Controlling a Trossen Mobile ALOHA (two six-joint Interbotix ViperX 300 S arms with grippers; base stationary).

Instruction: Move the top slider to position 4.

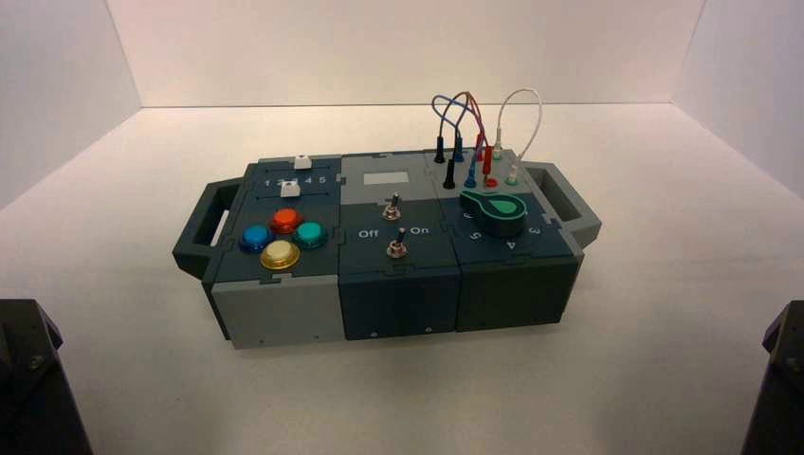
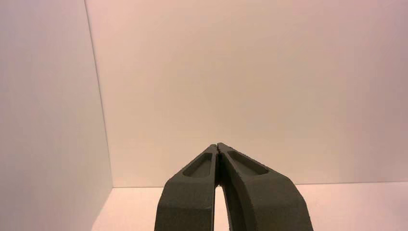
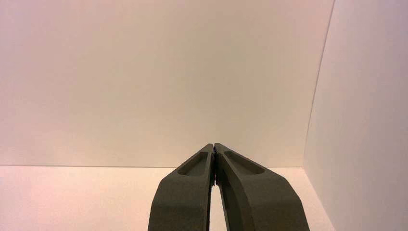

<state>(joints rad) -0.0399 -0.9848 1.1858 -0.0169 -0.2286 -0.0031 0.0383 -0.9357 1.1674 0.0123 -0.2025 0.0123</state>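
The top slider (image 1: pixel 302 162) is a tiny white knob at the far edge of the box's left dark blue panel. A matching white knob (image 1: pixel 290 190) sits nearer, below the white row of numerals, near position 3. My left gripper (image 2: pixel 219 146) is shut and empty, parked at the near left, facing the white back wall. My right gripper (image 3: pixel 213 146) is shut and empty, parked at the near right. Neither wrist view shows the box.
The box (image 1: pixel 379 275) stands mid-table, with handles at both ends. It bears four round coloured buttons (image 1: pixel 281 237), two silver toggles (image 1: pixel 393 227) by Off and On, a green dial (image 1: pixel 495 210) and plugged wires (image 1: pixel 474 133). The arms' dark bases (image 1: pixel 28 379) fill the near corners.
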